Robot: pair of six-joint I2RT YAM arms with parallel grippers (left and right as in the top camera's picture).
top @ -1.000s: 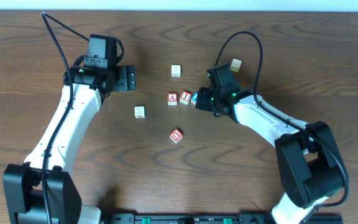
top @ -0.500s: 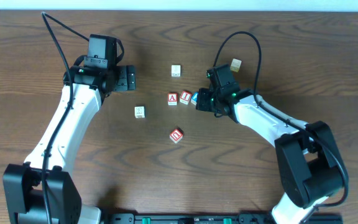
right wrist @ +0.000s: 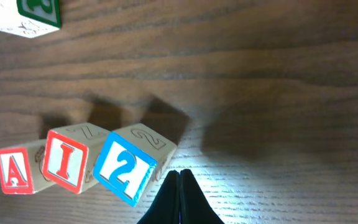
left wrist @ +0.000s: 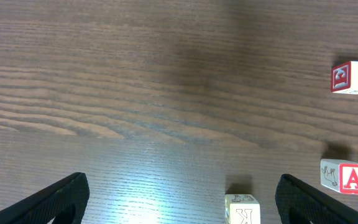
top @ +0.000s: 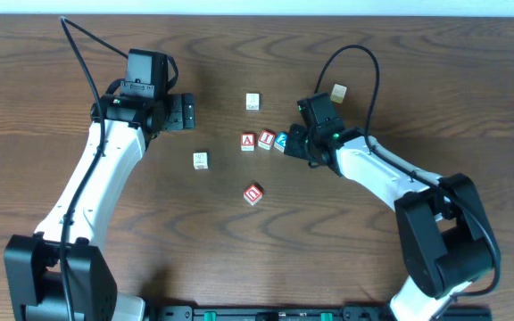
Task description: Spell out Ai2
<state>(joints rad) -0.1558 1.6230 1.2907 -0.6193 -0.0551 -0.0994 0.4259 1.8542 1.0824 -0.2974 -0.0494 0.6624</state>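
While pinched together empty, right hand (right wrist: 179,177): just beside blue wooden 2 cube (right wrist: 124,168).
Left hand (left wrist: 182,186): wide apart, empty.
Row: red wooden A cube (right wrist: 14,171), red wooden I cube (right wrist: 64,160).

Dark wood tabletop (right wrist: 272,74) w/ red A cube (right wrist: 12,171), red I cube (right wrist: 66,160) & skewed blue 2 cube (right wrist: 126,168) in a row, right gripper (right wrist: 179,179) jaws shut just beside the 2.

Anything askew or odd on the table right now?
Yes: the blue-faced wooden cube with a blue 2 on white sits turned at an angle to the red-faced A cube and red-faced I cube, with one corner pointing toward the shut right gripper. The I cube is slightly turned too, so the row isn't straight.
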